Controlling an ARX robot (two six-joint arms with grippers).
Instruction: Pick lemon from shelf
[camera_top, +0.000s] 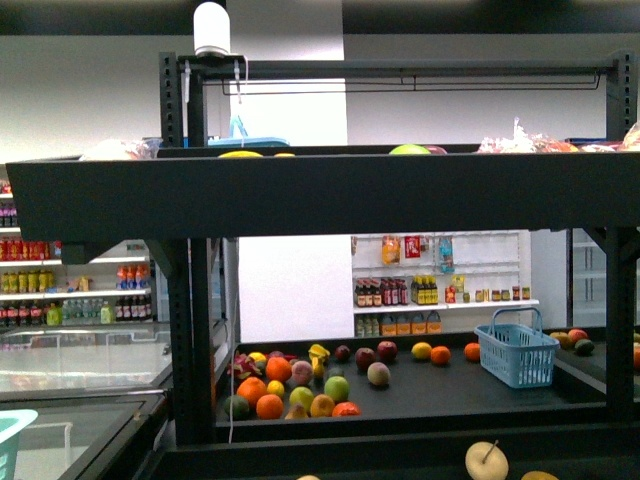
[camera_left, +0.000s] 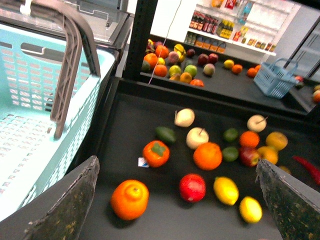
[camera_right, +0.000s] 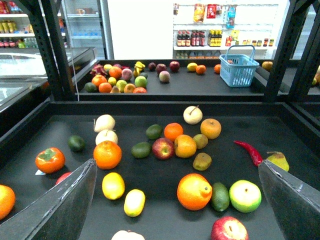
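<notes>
- Status: left fingers (camera_left: 70, 200) and right fingers (camera_right: 65, 205) are both spread wide and hold nothing. Neither touches any fruit.
- Target: the lemon (camera_right: 134, 202) lies on the near tray of the shelf (camera_right: 165, 106), loose on the flat dark floor among mixed fruit. It sits nearer my right fingers.
- Risk, wrong pick: a second yellow fruit (camera_right: 113, 185), rounder in outline, lies just beside the lemon. I judge that a poorly aimed descent could close on that one instead.
- Risk, crowding: with that neighbour so near, one finger may land on it rather than beside the lemon, pushing both away.
- Risk, rolling: the lemon is an oval on a smooth tray. A glancing touch at a tapered end would likely spin or roll it toward the orange (camera_right: 107, 154) or the red fruit (camera_left: 192, 187).
- Risk, slip: a hold across the tapered ends would probably squeeze it out. A hold across the belly looks safer.
- Risk, lift: the upper tray (camera_top: 320, 195) overhangs the work area, so a steep lift could strike it.
- Risk, left arm: the basket (camera_left: 30, 100) stands close to my left fingers, and a sideways reach from that side may clip it.
- Gap: the front view shows neither arm nor the lemon.
</notes>
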